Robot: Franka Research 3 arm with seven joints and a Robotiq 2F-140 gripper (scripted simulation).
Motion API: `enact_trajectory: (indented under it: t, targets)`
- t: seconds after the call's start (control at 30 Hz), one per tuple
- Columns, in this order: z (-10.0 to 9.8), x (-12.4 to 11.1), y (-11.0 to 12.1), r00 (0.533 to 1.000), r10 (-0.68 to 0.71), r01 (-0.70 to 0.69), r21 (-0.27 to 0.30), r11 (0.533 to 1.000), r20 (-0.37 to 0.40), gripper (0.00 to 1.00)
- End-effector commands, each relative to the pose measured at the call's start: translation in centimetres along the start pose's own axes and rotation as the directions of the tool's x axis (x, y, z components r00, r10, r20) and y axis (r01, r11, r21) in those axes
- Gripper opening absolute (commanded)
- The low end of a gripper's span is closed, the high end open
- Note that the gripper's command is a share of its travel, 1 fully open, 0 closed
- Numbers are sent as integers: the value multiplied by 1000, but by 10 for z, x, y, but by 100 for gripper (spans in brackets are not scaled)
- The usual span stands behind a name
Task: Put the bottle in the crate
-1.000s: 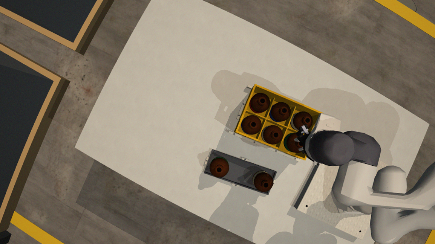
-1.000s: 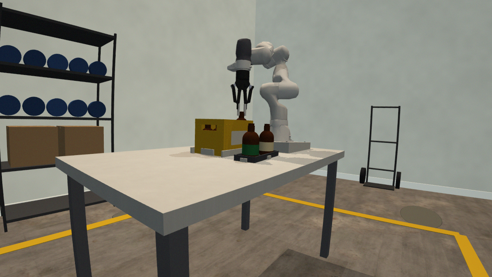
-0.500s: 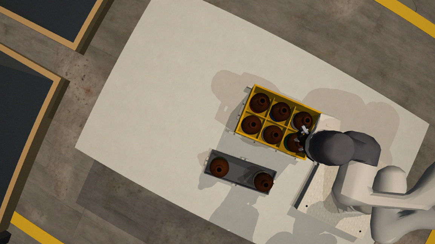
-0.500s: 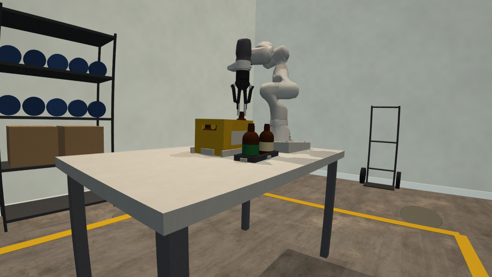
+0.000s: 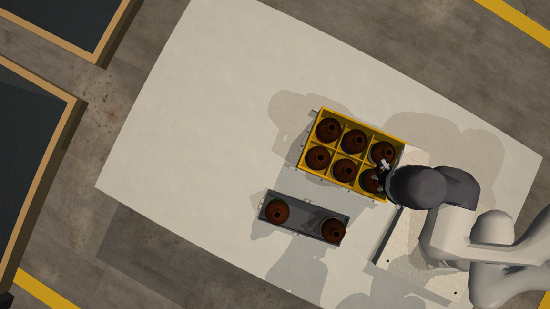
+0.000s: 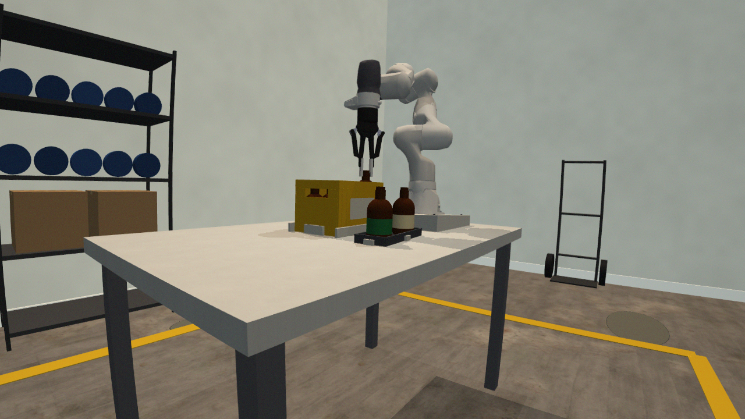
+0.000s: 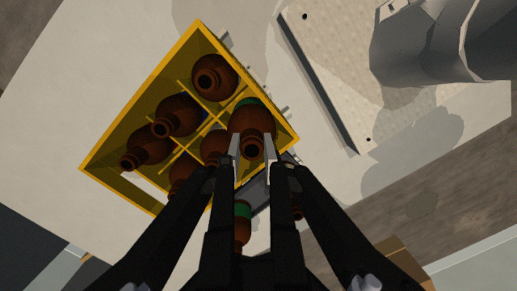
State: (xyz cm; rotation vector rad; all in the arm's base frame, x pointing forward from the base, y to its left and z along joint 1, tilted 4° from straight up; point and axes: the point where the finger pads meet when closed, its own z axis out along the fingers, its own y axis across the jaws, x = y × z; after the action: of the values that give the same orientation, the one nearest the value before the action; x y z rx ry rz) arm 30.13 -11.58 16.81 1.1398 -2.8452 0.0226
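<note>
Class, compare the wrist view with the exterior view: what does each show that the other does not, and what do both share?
Wrist only: the gripper shut on the neck of the green-labelled brown bottle, and the crate's dividers. Exterior only: the black shelf rack, brown cardboard boxes and hand truck. Both: the yellow crate, white table and tray bottles.
</note>
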Motion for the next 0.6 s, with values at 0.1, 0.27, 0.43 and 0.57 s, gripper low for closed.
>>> enact_trajectory:
  t: [0.1,0.27,0.43,0.57]
  targets:
    - [6,0,-3,1000,6,-6,5,1000,4,0]
    - [9,0,-3,1000,6,-6,5,1000,4,0]
    - [16,0,-3,1000,6,-6,5,1000,4,0]
    - [20,0,-3,1000,6,-6,5,1000,4,0]
